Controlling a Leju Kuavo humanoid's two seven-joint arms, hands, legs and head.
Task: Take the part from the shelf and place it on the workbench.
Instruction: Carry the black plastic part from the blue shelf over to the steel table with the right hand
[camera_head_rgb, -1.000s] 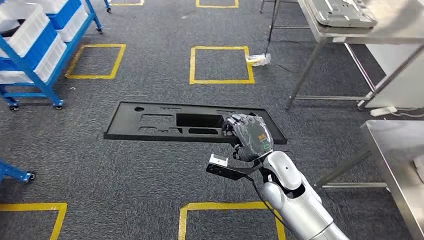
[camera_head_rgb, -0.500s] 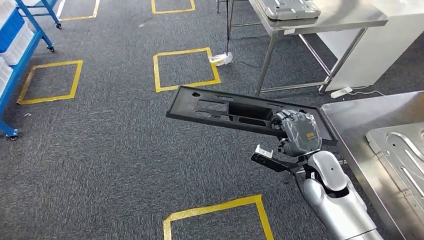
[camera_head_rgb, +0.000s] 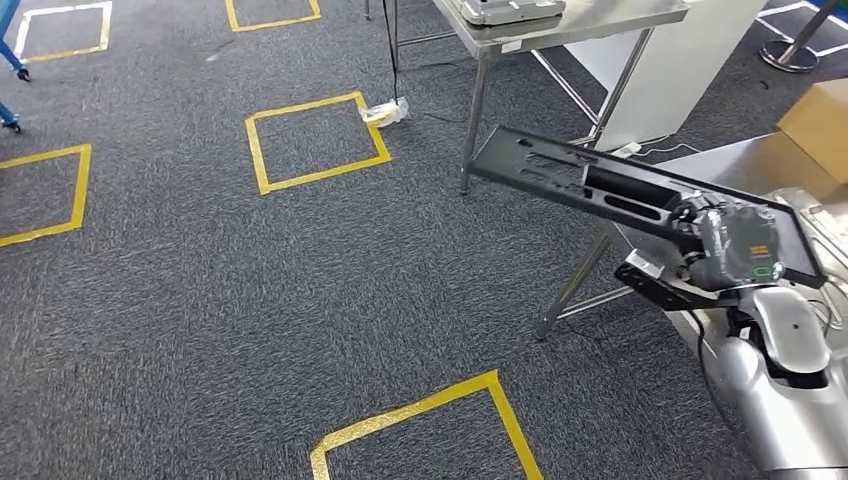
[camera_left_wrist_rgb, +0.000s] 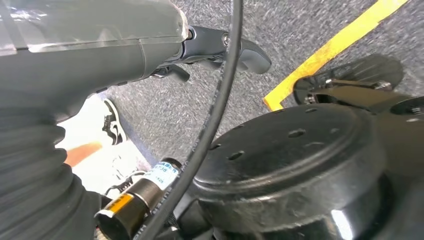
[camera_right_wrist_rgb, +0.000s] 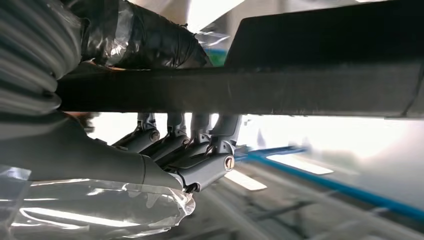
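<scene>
Nearest the camera, at lower right of the head view, the right hand (camera_head_rgb: 735, 250) is gripping the part (camera_head_rgb: 600, 190), a long flat black panel with cut-out slots, by its near end; the right wrist view is showing the fingers (camera_right_wrist_rgb: 200, 150) curling over the panel edge with the thumb sitting underneath. The panel is being carried in the air, tilting a little, its far end hanging out over the carpet and the near end sitting over the edge of the steel table (camera_head_rgb: 720, 160) at right. It is looking rigid, since it is not sagging while held at one end, probably moulded plastic and fairly light, but long, so an end grip is giving a lot of leverage and it could twist or slip; holding closer to the middle or by a slot rim would likely be steadier. The left hand (camera_left_wrist_rgb: 220, 47) is hanging low by the floor, holding nothing; fingers looking loosely curled, exact spread hard to tell. Farther off, yellow tape squares (camera_head_rgb: 315, 140) are marking the carpet, and a second steel table (camera_head_rgb: 600, 25) is standing at the back.
</scene>
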